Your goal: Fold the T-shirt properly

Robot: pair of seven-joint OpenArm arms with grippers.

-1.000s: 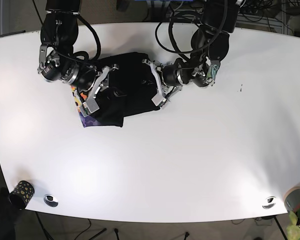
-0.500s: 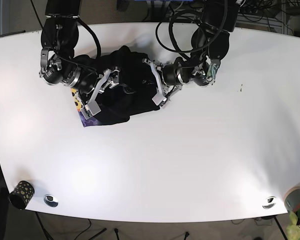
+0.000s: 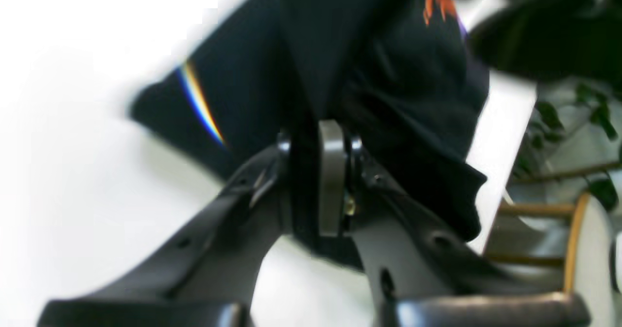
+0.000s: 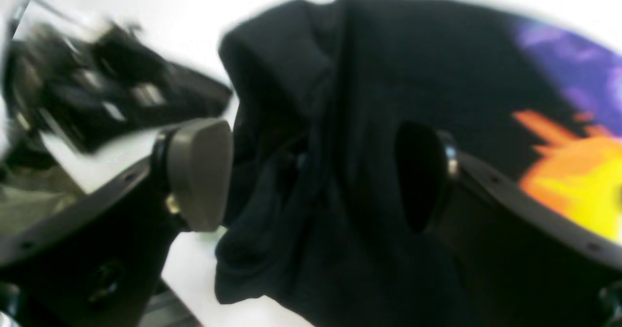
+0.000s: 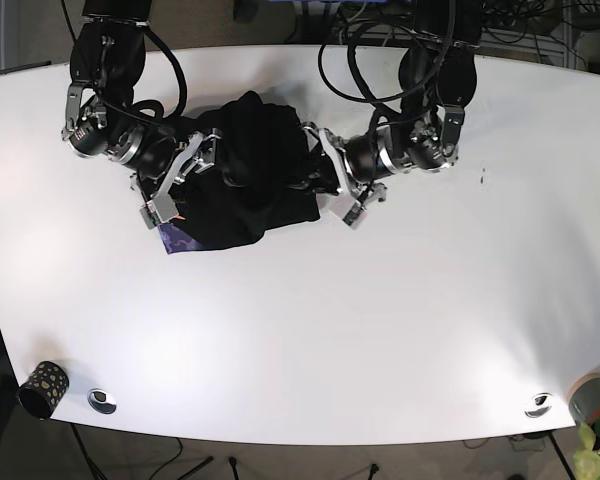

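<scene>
Base view: a black T-shirt (image 5: 245, 175) lies bunched on the white table (image 5: 380, 320), toward the far edge and a little left of the middle, with both arms pressed in on it from either side. A strip of purple and orange print shows at its lower left corner.

The left claw (image 5: 332, 190) comes in from the right side of the shirt. In the left wrist view its two fingers stand almost together, a grey pad (image 3: 332, 181) showing in front of the dark cloth (image 3: 379, 74), with nothing between them, so it is not holding the shirt.

The right claw (image 5: 175, 180) sits at the shirt's left side. In the right wrist view its fingers stand wide apart, one grey pad (image 4: 197, 171) on the left and the other finger half hidden by cloth on the right, with a thick bundle of black fabric (image 4: 335, 137) hanging in the gap between them. The orange and yellow print lies just beyond the right finger. The pictures are blurred.

A patterned cup (image 5: 42, 385) stands at the near left corner of the table.
</scene>
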